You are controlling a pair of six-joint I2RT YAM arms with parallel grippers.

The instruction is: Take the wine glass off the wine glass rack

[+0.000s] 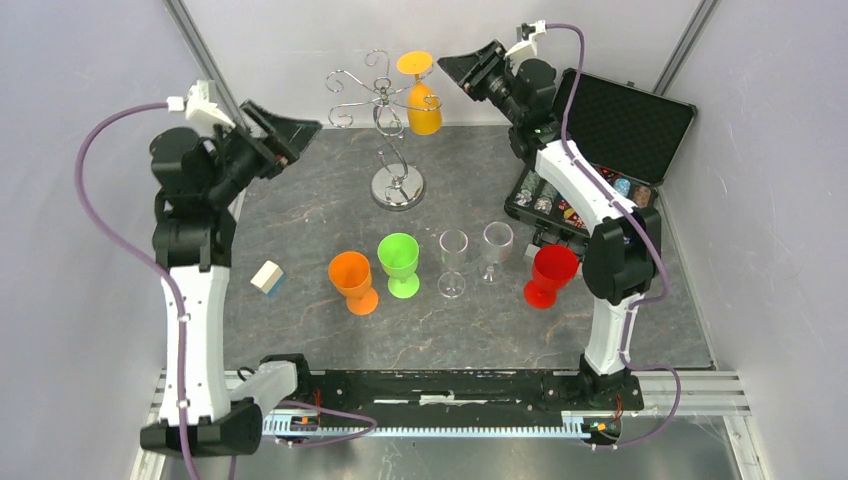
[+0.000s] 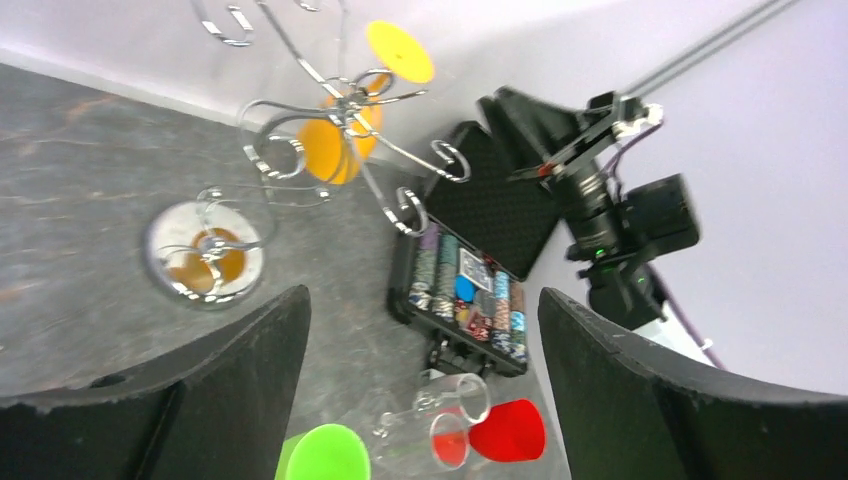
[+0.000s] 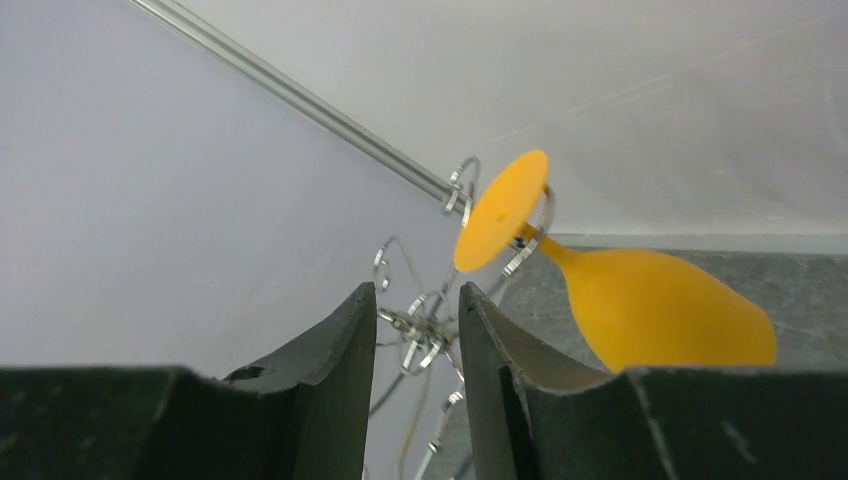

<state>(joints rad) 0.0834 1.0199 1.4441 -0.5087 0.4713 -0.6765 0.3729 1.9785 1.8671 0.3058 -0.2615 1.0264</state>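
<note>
Grey stone table [image 1: 300,200]: orange wine glass [image 1: 424,108] hangs inverted on wine glass rack [image 1: 397,187]. Right gripper [image 3: 412,292] narrowly parted near its foot, touching nothing; left gripper [image 2: 422,296] spread wide, holding nothing.

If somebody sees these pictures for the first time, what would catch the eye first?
The yellow-orange wine glass hanging upside down on the silver wine glass rack at the back, with the right gripper close beside it. Next, the row of coloured and clear glasses standing in front.
</note>
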